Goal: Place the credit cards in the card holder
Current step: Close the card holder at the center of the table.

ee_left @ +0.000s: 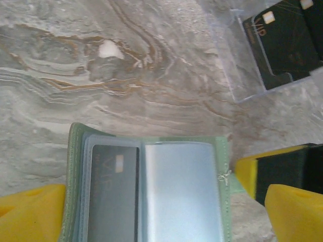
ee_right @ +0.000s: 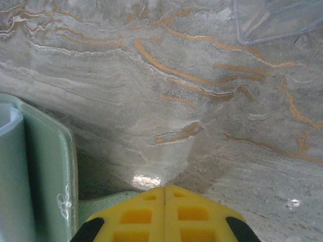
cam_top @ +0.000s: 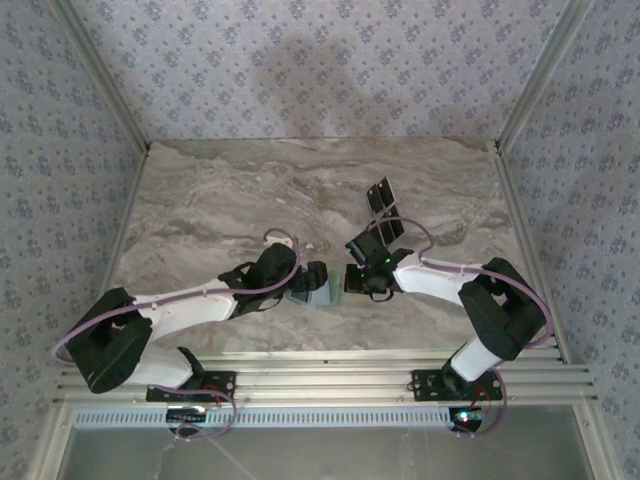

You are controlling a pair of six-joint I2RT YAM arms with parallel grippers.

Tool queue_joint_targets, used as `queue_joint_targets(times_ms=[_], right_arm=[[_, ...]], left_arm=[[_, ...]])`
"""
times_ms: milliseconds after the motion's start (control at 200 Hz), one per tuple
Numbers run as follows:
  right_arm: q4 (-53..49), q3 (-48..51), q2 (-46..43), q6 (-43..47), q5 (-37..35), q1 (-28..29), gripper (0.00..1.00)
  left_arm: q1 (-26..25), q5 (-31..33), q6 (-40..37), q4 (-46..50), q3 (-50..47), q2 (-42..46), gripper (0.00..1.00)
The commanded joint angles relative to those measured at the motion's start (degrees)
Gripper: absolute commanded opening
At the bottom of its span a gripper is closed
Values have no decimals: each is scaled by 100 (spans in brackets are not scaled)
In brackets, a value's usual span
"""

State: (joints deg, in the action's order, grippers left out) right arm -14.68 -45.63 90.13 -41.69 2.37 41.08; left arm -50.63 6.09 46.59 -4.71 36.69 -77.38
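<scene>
The card holder lies open on the marble, pale green with clear inner sleeves. One black credit card sits in its left sleeve. My left gripper is open, its yellow fingers standing on either side of the holder. My right gripper is shut on the holder's green tab on the right edge. More black credit cards lie in a clear tray farther back. From above, the holder sits between the left gripper and the right gripper.
The clear plastic tray sits behind and to the right of the grippers, with black cards lying in it. Bare marble stretches to the left and back. Patterned walls enclose the table on three sides.
</scene>
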Motion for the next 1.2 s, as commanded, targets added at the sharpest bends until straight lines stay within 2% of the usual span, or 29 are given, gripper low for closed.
queue_joint_targets(times_ms=[0, 305, 570, 815, 894, 1049, 1194], right_arm=[[34, 34, 66, 38, 58, -41, 0], [68, 107, 11, 38, 80, -118, 0], [34, 248, -239, 38, 84, -232, 4], [-177, 374, -663, 30, 47, -339, 40], [-320, 449, -991, 29, 37, -427, 47], [-776, 662, -1846, 14, 12, -666, 51], [-1020, 1039, -2805, -81, 75, -911, 46]], left_arm=[[-210, -160, 146, -354, 370, -162, 100], [-739, -92, 399, -846, 707, -1062, 100], [-799, 146, 720, -1128, 519, -1404, 99], [-807, 234, 842, -1231, 488, -1598, 99], [-823, 269, 865, -1230, 487, -1616, 99], [-867, 368, 891, -1125, 570, -1673, 99], [-953, 464, 940, -961, 699, -1851, 99]])
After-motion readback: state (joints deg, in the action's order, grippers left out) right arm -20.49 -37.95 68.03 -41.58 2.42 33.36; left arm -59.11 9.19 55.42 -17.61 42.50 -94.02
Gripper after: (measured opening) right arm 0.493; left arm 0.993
